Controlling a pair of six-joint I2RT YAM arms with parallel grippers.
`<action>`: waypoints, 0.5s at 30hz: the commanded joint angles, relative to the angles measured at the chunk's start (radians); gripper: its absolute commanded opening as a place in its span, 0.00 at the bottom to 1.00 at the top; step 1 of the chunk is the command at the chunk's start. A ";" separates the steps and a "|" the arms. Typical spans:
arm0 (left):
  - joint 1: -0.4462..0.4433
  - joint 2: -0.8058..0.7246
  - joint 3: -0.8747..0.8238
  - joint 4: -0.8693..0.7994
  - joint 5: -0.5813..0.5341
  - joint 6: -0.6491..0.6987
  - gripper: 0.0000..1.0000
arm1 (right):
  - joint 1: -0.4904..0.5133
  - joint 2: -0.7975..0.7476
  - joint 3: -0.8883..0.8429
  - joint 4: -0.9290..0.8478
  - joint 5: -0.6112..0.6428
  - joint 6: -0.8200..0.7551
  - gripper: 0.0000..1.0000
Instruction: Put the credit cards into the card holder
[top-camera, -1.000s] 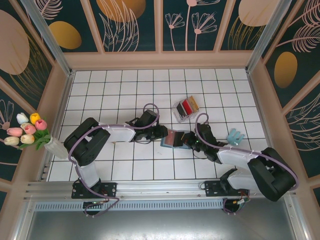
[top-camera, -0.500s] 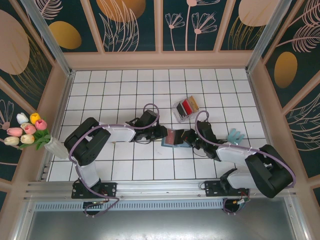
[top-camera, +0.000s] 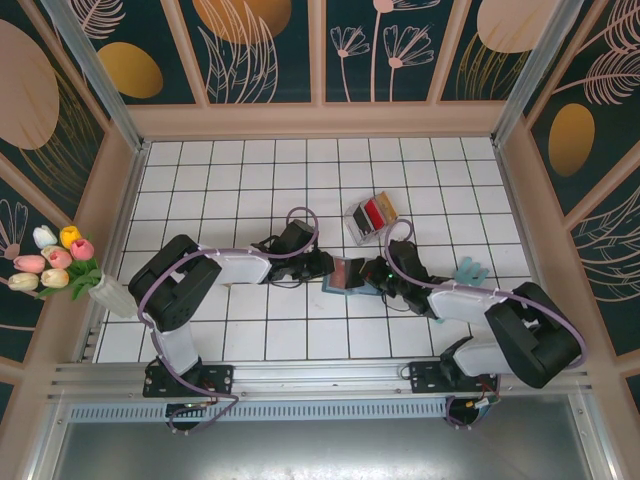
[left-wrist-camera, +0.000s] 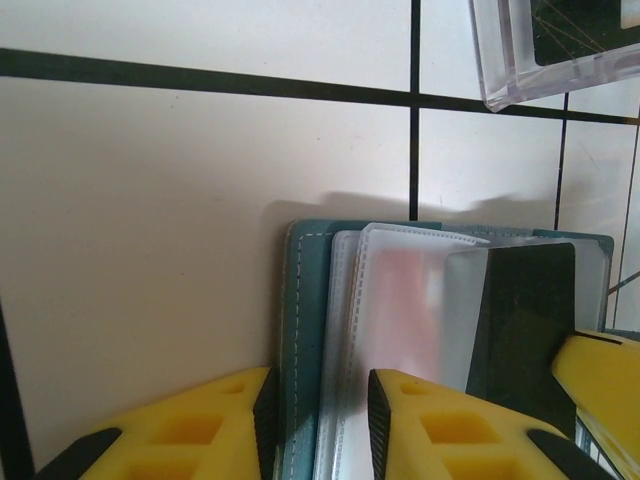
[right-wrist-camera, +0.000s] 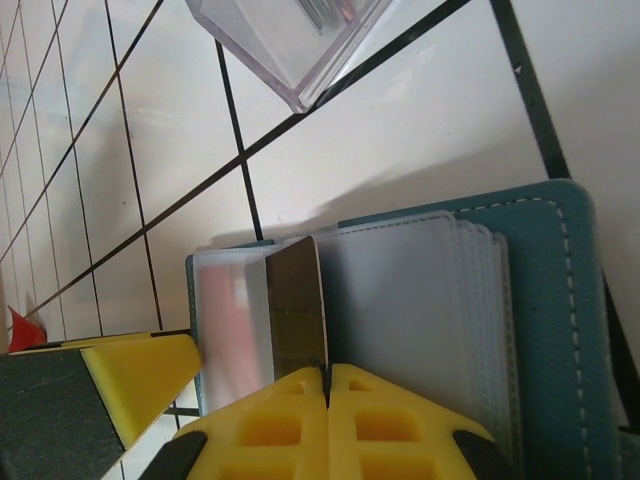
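Note:
The teal card holder (top-camera: 345, 275) lies open on the tiles, its frosted sleeves (right-wrist-camera: 400, 300) fanned out. A reddish card (left-wrist-camera: 410, 300) shows through one sleeve. My right gripper (right-wrist-camera: 327, 372) is shut on a black credit card (right-wrist-camera: 298, 310), holding it on edge over the sleeves. The same card (left-wrist-camera: 525, 320) is partly behind a frosted sleeve in the left wrist view. My left gripper (left-wrist-camera: 320, 385) is over the holder's stitched left edge (left-wrist-camera: 300, 340), its jaws partly apart, with cover and sleeves showing in the gap. In the overhead view, left gripper (top-camera: 325, 265) and right gripper (top-camera: 378, 272) flank the holder.
A clear upright rack (top-camera: 370, 218) stands just beyond the holder, with a red card (top-camera: 375, 211) and a tan card (top-camera: 388, 206) in it. A pale blue object (top-camera: 470, 270) lies to the right. A vase of tulips (top-camera: 60, 265) stands at the left wall.
My right gripper has edged left with the black card, further over the holder. The left gripper stays at the holder's edge, its jaws slightly narrower.

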 joint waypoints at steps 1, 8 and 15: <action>-0.009 0.025 0.009 -0.009 0.030 0.013 0.32 | 0.009 -0.056 0.007 -0.082 0.065 -0.038 0.00; -0.010 0.035 0.017 -0.011 0.034 0.013 0.30 | 0.007 -0.075 -0.032 -0.059 0.033 -0.034 0.00; -0.010 0.036 0.018 -0.002 0.040 0.009 0.30 | 0.031 -0.031 -0.057 0.053 0.086 -0.011 0.00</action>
